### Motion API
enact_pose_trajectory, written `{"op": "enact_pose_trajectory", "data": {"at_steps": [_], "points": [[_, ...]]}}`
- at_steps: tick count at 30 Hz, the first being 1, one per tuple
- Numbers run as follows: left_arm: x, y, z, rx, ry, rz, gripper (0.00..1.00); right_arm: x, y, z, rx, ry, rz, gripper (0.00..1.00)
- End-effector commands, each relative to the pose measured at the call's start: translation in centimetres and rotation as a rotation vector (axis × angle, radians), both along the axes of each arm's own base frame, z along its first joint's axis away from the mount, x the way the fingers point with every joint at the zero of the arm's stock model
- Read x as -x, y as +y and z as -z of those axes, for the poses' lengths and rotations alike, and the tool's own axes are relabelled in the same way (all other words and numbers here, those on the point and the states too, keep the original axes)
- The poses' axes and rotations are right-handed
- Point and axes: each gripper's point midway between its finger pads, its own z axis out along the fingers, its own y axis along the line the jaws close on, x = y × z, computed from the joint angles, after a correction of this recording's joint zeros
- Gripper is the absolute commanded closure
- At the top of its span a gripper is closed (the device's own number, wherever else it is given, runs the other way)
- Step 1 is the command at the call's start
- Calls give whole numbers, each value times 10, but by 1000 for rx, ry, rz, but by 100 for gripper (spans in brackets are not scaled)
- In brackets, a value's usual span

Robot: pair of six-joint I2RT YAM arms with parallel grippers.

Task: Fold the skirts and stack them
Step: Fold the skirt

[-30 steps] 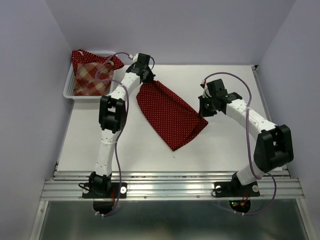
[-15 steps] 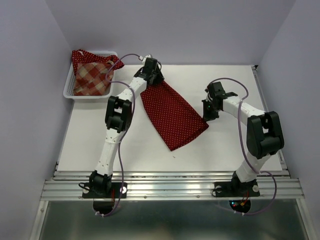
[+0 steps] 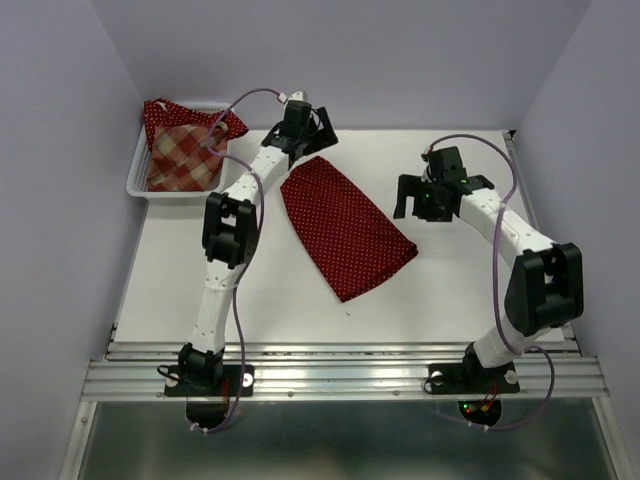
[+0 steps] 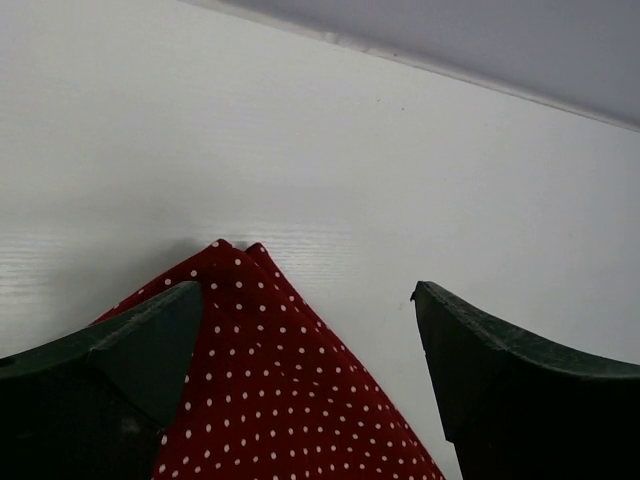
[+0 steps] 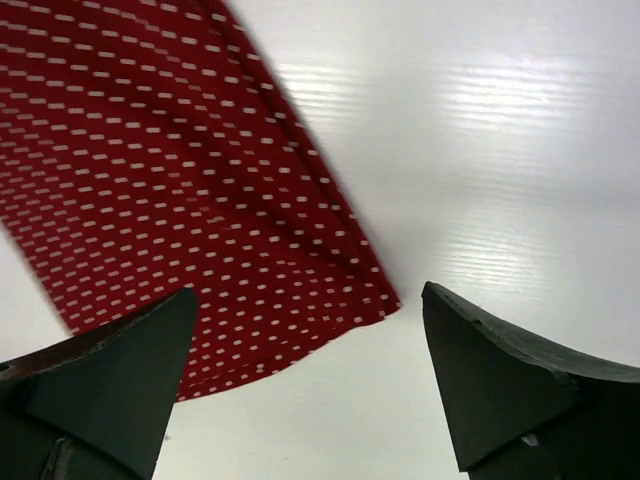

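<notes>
Lying flat on the table (image 3: 200,280), dotted skirt (image 3: 345,225) runs diagonally, narrow end far-left, hem near-right. Wide open and empty, left gripper (image 3: 316,128) hovers at narrow end; right gripper (image 3: 412,198), likewise, beside hem corner.

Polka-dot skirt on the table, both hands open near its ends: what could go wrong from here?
1. The left hand hangs open right at the narrow corner of the polka-dot skirt; a low move could snag and drag it.
2. That skirt lies diagonally across the table, so a fold from here may come out crooked.
3. In the basket, the plaid skirt lies against a second dotted skirt; pulling one might lift both.
</notes>
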Motion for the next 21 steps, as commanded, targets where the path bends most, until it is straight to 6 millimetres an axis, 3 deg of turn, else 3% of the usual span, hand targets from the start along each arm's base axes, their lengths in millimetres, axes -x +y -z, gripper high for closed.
{"op": "enact_pose_trajectory", "data": {"at_steps": [1, 6, 13, 16, 21], "points": [[25, 2, -137, 25, -229, 43, 1, -2, 40, -60, -233, -164, -136, 0], [40, 4, -105, -29, -155, 82, 1, 10, 68, -46, -391, -85, -202, 0], [68, -14, -3, -81, 48, 278, 1, 21, 66, 13, -384, 51, -163, 0], [78, 1, 38, -146, 129, 248, 1, 30, 61, 50, -348, 145, -151, 0], [103, 28, 71, -163, 199, 207, 1, 29, 53, 74, -290, 197, -120, 0]]}}
